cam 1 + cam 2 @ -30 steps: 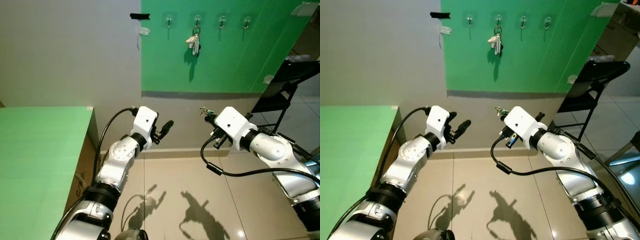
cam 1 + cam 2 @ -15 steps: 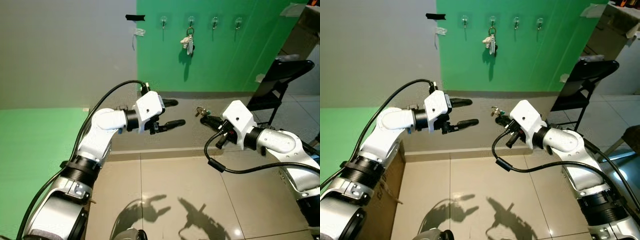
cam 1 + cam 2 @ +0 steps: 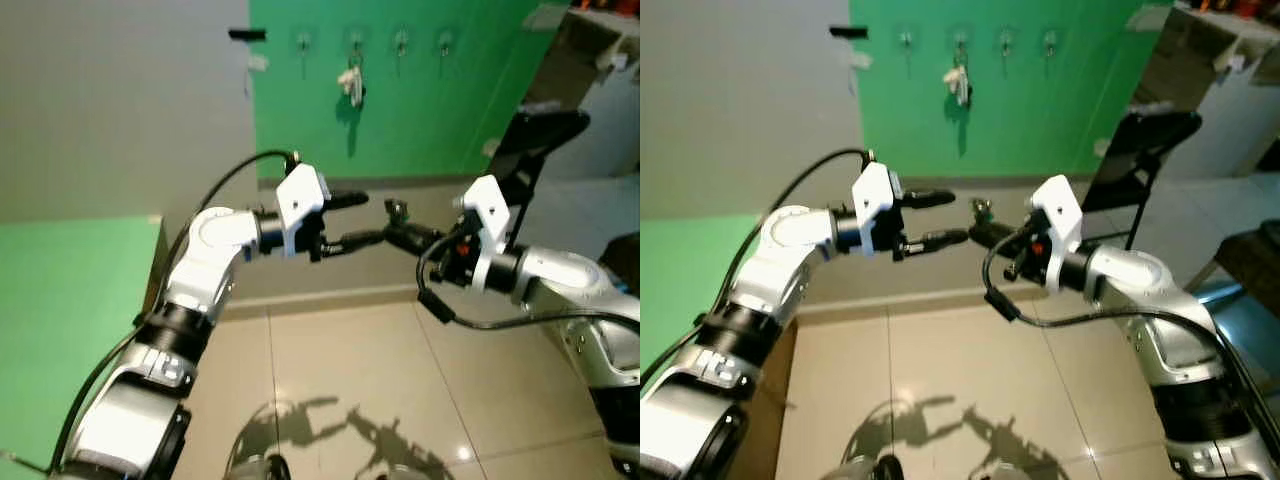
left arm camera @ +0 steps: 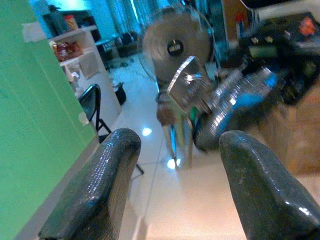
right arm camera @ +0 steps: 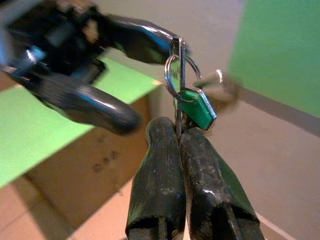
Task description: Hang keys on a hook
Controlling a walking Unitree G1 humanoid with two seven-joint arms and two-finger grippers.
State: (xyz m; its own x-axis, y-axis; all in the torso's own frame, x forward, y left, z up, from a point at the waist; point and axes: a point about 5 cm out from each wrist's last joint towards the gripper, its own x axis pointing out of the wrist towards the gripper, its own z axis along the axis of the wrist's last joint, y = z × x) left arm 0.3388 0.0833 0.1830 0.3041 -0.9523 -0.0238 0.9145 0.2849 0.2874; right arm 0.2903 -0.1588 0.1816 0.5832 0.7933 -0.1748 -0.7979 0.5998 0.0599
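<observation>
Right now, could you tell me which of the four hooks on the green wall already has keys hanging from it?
The second hook from the left: a pale key bunch hangs below it, while the other three hooks are bare.

Grey wall [image 3: 120, 110] left, green painted wall panel [image 3: 420, 110] right. Glossy beige tiled floor [image 3: 340, 370] with shadows and glare spots. Black folding chair [image 3: 535, 135] against green panel. Green-topped table [image 3: 60, 310] at left.
</observation>
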